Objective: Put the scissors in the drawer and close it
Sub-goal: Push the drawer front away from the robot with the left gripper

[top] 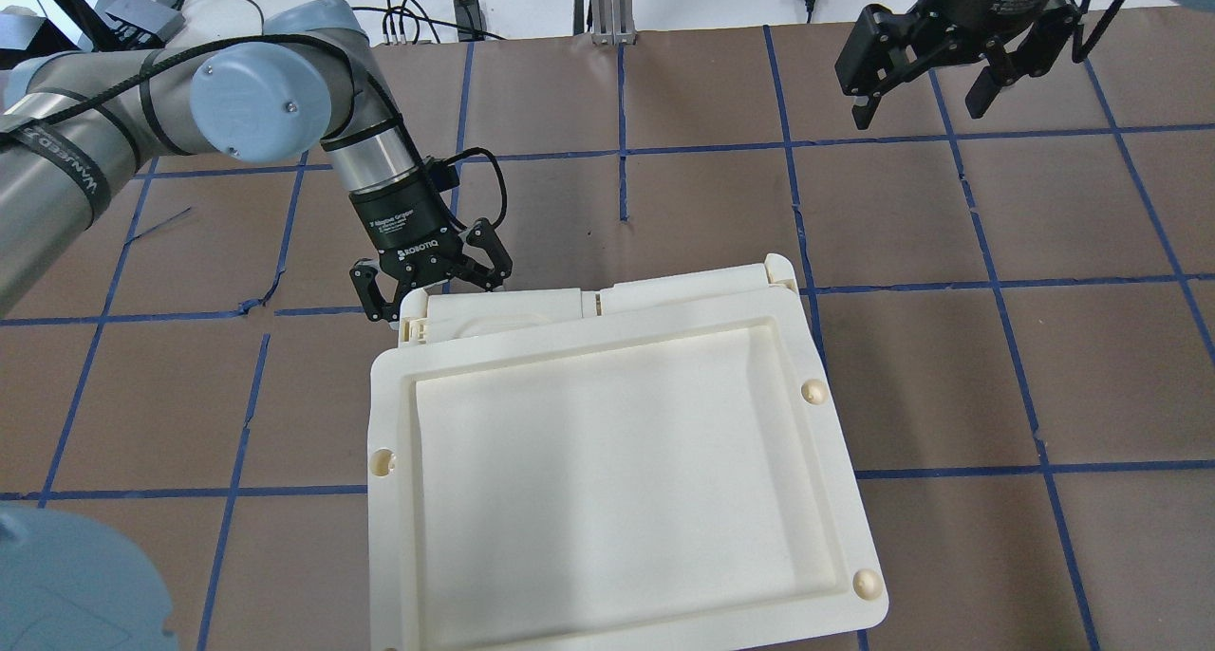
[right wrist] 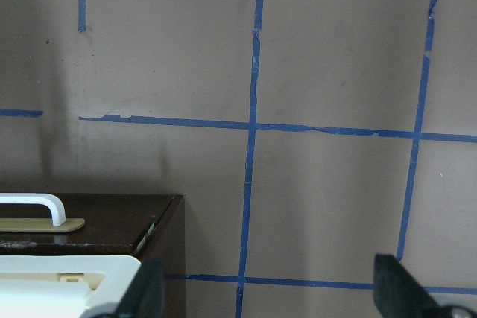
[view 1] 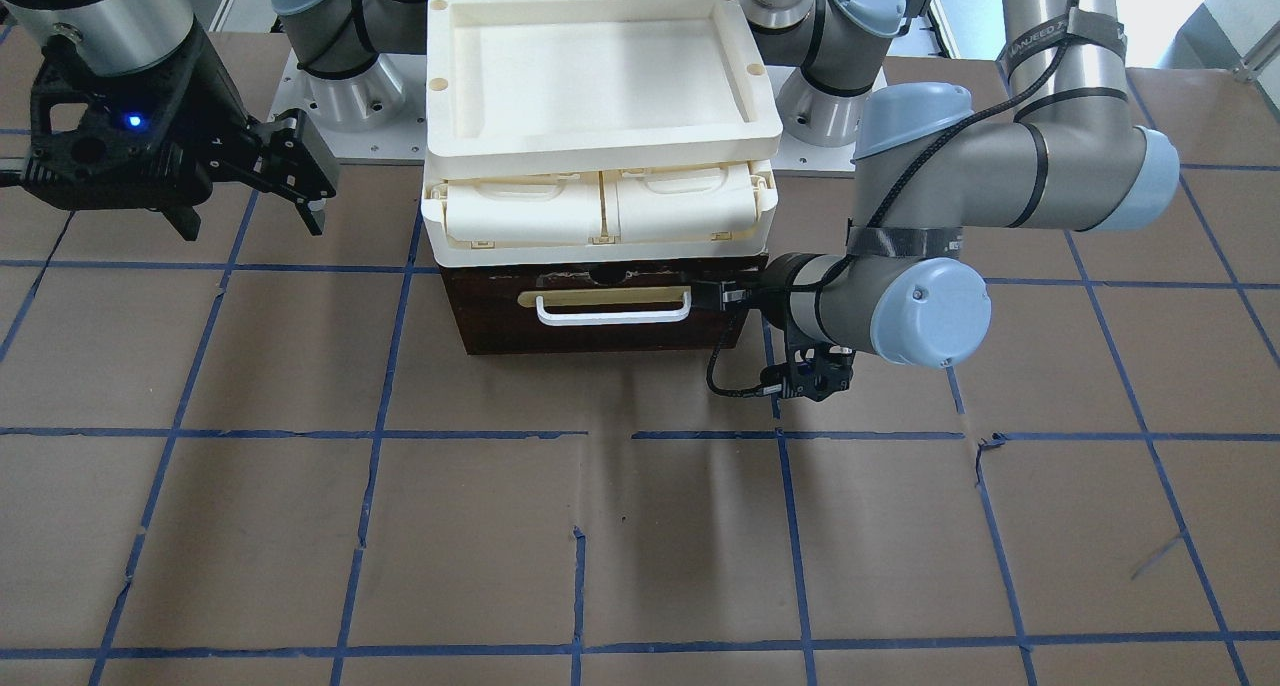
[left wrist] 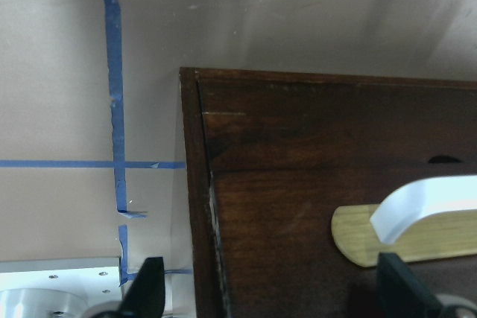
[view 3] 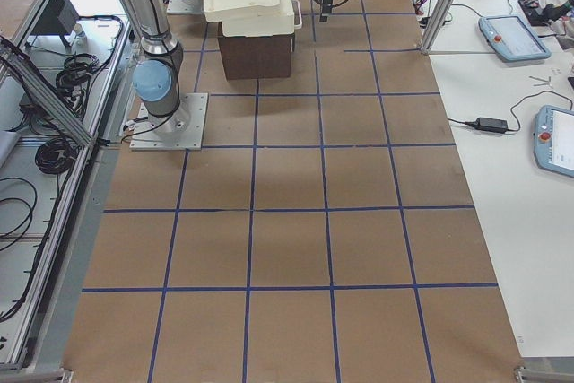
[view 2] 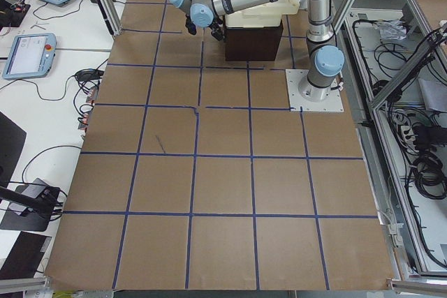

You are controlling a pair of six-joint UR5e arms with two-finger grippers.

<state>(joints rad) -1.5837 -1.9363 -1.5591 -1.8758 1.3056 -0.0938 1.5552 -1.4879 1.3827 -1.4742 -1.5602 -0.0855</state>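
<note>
The drawer [view 1: 600, 331] is pushed in, its dark brown front flush with the cabinet, with a brass plate and a white bar handle [view 1: 612, 311]. The scissors show in no view. My left gripper [top: 435, 295] is open and level with the drawer front, at its end by the cabinet's corner. In the left wrist view the open gripper [left wrist: 272, 296] faces the drawer front [left wrist: 298, 206] and handle [left wrist: 425, 199]. My right gripper [top: 919, 105] is open, empty and raised off to the other side; it also shows in the front view [view 1: 250, 221].
A cream plastic tray [view 1: 600, 66] sits on top of the cabinet, above two cream compartments [view 1: 520, 211] with moulded handles. Both arm bases stand behind it. The brown table surface with blue tape lines spreads in front [view 1: 640, 526].
</note>
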